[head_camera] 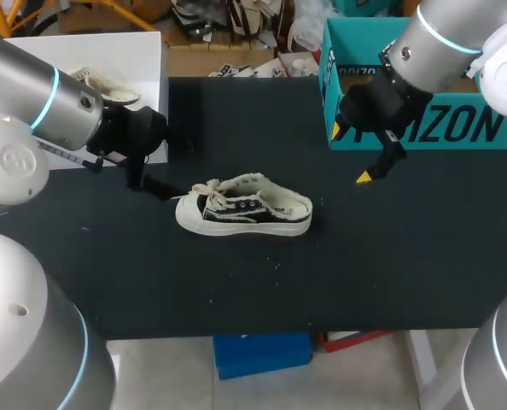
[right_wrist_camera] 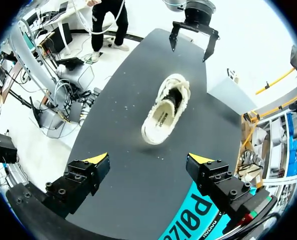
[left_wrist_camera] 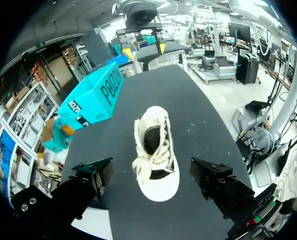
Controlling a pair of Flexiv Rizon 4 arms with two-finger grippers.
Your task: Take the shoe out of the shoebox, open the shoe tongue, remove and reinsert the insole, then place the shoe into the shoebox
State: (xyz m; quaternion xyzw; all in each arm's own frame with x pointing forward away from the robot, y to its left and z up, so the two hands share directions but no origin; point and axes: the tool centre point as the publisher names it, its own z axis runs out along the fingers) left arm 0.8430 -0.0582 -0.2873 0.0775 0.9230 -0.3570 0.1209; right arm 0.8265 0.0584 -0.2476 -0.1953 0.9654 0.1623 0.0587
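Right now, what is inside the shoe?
A pale insole lies inside the shoe, showing at the open heel end. Farther forward the inside is dark, and the toe end is covered by the shoe's top and the laces, so nothing can be seen there.

The desk (head_camera: 390,256) is a wide, matte black surface under soft, even light, its dark top dotted with a few small pale specks (head_camera: 276,265) toward the middle and front edge.
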